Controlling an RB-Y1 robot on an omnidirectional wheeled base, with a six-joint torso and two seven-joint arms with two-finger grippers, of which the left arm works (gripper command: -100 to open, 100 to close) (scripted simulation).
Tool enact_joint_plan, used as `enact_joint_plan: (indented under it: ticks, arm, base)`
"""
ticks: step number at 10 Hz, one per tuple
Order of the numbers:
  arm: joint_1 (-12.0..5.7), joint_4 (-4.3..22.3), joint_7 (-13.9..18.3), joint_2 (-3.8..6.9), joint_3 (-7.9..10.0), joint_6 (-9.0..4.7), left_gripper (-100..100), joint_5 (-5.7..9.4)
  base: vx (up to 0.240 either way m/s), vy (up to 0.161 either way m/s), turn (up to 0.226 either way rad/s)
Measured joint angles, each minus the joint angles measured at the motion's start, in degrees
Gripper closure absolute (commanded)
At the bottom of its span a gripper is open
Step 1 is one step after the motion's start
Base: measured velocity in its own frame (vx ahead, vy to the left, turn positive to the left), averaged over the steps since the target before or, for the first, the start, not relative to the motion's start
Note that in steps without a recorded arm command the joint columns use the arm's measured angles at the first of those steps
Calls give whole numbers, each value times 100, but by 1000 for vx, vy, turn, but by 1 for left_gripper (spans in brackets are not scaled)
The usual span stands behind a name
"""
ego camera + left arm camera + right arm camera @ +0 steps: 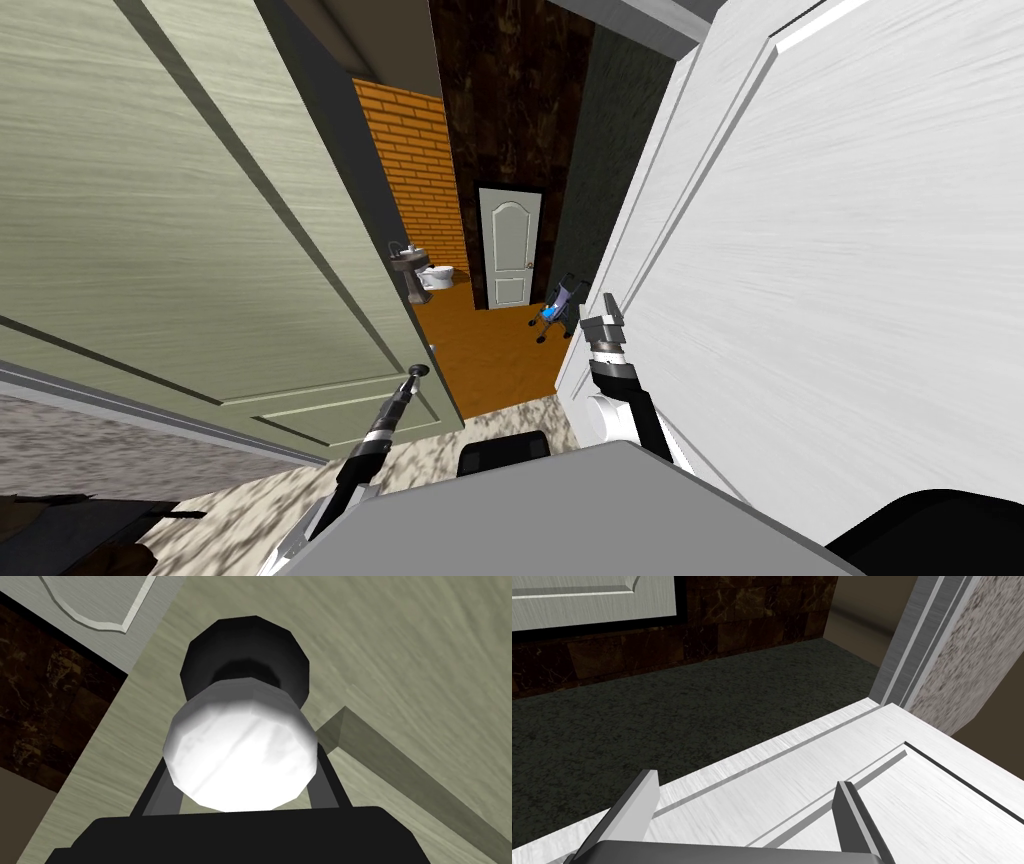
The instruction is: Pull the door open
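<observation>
— Where is our left claw (pixel 414 378)?
— Clenched on the pale knob (pixel 240 761) of the green door (pixel 180 220), near its free edge. That door stands ajar on our left.
— And the room ahead?
— An orange floor (pixel 490 350) shows in the gap between it and the white door (pixel 850 250). Our right claw (pixel 603 325) hangs released just beside that white door's edge. A stroller (pixel 560 305) stands beyond.

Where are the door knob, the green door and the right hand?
door knob (pixel 240 746), left wrist view, on its round white face.
green door (pixel 170 230), head view, on its flat panel.
right hand (pixel 747 778), right wrist view, midway between its open fingertips.
</observation>
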Motion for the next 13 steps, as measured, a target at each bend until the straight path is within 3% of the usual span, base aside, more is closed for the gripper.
enact_joint_plan:
  ticks: [2,4,6,8,11,13]
  arm:
    - [-62,46,299,12,-41,24,100,133]
    - [-116,162,563,8,-77,-37,100,232]
    - [-65,25,815,0,-120,59,100,321]
    - [-150,172,1045,15,-147,0,100,419]
    - [-103,49,1406,26,-208,91,100,540]
    - [-215,259,1705,44,-254,0,100,694]
  base:
    - [-54,28,-56]
    - [-38,21,-42]
    - [-43,20,-35]
    - [-39,19,-50]
    - [-44,19,-54]
    - [-60,28,-55]
